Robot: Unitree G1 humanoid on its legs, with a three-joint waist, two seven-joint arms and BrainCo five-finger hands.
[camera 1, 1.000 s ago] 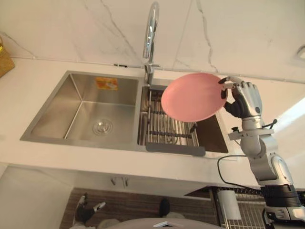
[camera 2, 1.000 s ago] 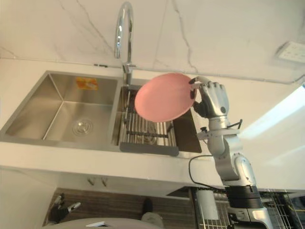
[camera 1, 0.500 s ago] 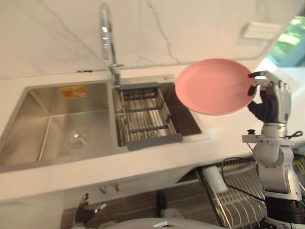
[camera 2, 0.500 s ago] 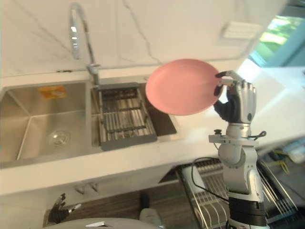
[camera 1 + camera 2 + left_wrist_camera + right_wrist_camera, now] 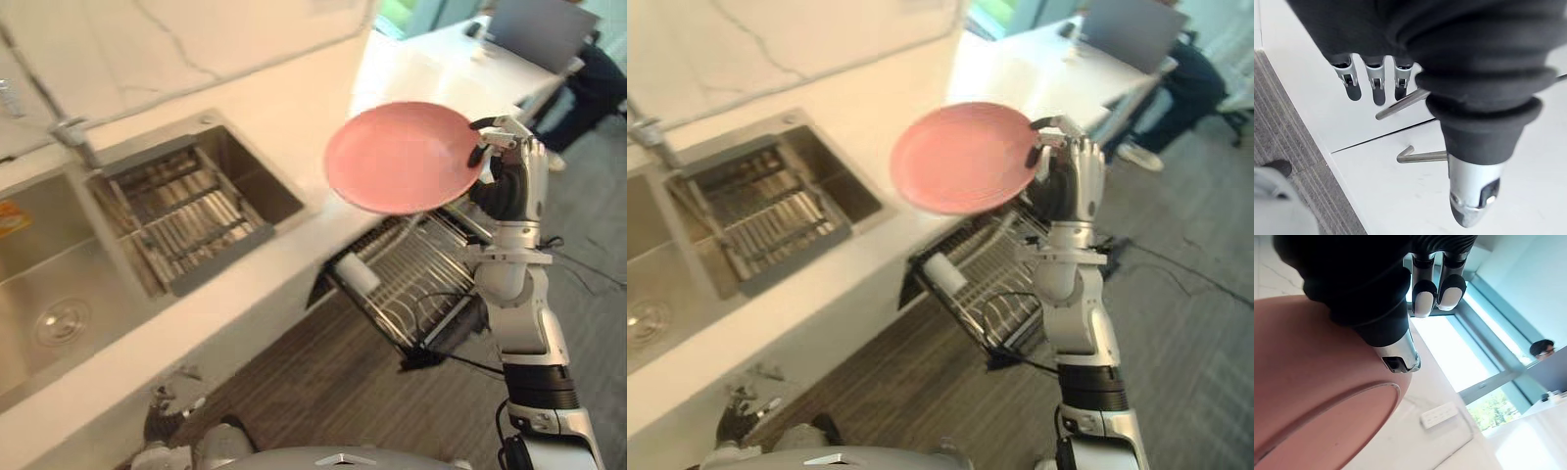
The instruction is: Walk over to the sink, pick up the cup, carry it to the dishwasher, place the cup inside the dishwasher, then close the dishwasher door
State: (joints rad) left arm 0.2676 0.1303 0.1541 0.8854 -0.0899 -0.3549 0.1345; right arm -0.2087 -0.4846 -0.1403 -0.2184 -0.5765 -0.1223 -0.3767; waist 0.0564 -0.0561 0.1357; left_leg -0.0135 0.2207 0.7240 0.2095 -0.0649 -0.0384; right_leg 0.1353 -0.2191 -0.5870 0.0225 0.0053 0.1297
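Pink round plate (image 5: 404,157), not a cup, is the item in transit. It is held aloft right of centre, roughly level and clear of the table edge.

White stone table (image 5: 323,93) runs from upper right to lower left and carries the stainless steel double sink (image 5: 250,166) at left. Below the table's front edge, centre right, the wire dishwasher rack (image 5: 416,284) stands pulled out, beneath the plate and apart from it.

Right hand (image 5: 509,176) is clenched on the plate's right rim, pinching it between thumb and fingers. Left hand (image 5: 1375,83) hangs low with fingers relaxed, grasping nothing.

Assessment: the carrying step is in hand. The next move calls for lowering the plate to the rack, probably tilted edge-on to seat between the wires. Closing the door is not yet done.
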